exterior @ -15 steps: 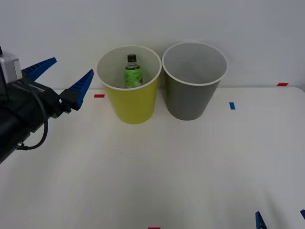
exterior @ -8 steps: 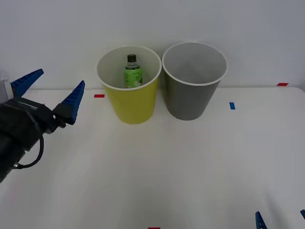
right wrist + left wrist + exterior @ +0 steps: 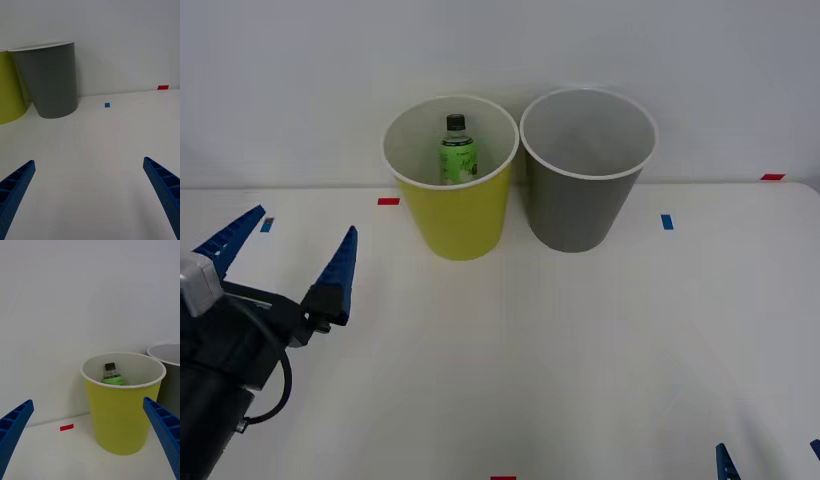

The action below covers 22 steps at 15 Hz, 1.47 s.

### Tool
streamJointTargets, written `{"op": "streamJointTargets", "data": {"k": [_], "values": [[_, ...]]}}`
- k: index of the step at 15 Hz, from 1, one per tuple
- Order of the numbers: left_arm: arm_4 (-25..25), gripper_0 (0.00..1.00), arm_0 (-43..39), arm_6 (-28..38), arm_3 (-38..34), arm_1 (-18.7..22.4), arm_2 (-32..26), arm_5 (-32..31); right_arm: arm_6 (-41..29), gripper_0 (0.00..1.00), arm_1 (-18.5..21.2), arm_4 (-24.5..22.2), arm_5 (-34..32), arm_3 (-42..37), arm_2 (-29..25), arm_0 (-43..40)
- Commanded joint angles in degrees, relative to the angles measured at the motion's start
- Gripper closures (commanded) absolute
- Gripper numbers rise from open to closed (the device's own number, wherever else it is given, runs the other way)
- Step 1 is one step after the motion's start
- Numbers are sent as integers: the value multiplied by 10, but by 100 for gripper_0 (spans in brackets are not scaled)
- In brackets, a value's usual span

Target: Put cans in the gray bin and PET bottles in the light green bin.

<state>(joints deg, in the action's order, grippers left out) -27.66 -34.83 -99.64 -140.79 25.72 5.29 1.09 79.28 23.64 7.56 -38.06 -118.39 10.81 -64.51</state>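
Front view: left gripper (image 3: 285,258) high over near-left of table (image 3: 580,340), fingers spread, empty; PET bottle (image 3: 459,152) upright inside light green bin (image 3: 450,215), gray bin (image 3: 585,190) touching beside. Right wrist view: right gripper (image 3: 90,195) spread, parked over bare tabletop. Left wrist view: bottle binned. Judgement: retract clear of rims, avoid nudging bins.

Yellow-green bin (image 3: 452,215), gray bin (image 3: 584,205), green-labelled black-capped bottle (image 3: 459,152), red tape (image 3: 388,201).

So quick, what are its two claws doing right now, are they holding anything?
Left claw: open, holding nothing, over the white table.
Right claw: open, holding nothing, low over the table.
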Motion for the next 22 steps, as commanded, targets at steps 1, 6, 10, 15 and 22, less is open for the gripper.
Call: {"op": "streamJointTargets", "data": {"k": [1, 6, 10, 15, 22], "values": [[27, 0, -28, 5, 76, -4, 54, -117, 0, 0, 0, 0, 0, 0, 0, 0], [29, 0, -101, 4, 80, -8, 82, -158, 0, 0, 0, 0, 0, 0, 0, 0], [42, 0, -148, -4, 103, 19, 116, -240, 0, 0, 0, 0, 0, 0, 0, 0], [57, 0, -237, -6, 121, 21, 128, -304, 0, 0, 0, 0, 0, 0, 0, 0], [51, 0, -294, -20, 147, 13, 125, -325, 0, 0, 0, 0, 0, 0, 0, 0]]}}
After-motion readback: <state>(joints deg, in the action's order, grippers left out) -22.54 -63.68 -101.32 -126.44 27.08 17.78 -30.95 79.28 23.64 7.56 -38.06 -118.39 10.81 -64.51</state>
